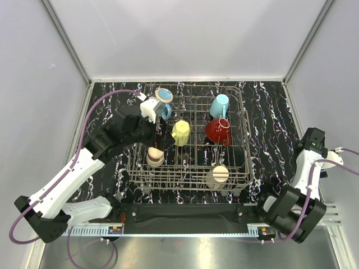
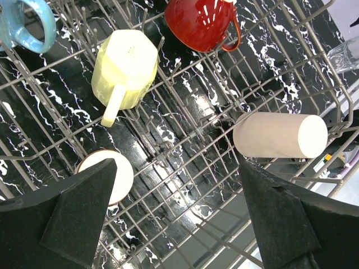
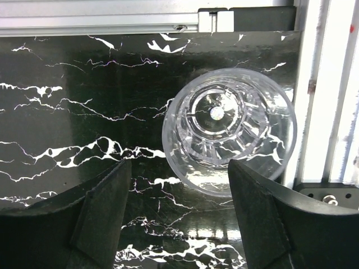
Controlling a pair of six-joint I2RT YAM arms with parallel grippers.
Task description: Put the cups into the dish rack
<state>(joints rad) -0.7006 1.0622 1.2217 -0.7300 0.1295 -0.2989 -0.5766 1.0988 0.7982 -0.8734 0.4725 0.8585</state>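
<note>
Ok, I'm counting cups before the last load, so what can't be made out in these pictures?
Top view: the clear glass is lost behind the right arm; only the right wrist view shows it whole.
The back-left blue mug is partly covered by the left wrist in the top view and cut off by the corner in the left wrist view.

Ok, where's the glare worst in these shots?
Left wrist: white glare on the glossy tabletop, highlights on the red mug. Right wrist: the clear glass glints at its centre, right edge washed out. Top external: even, sharp.
</note>
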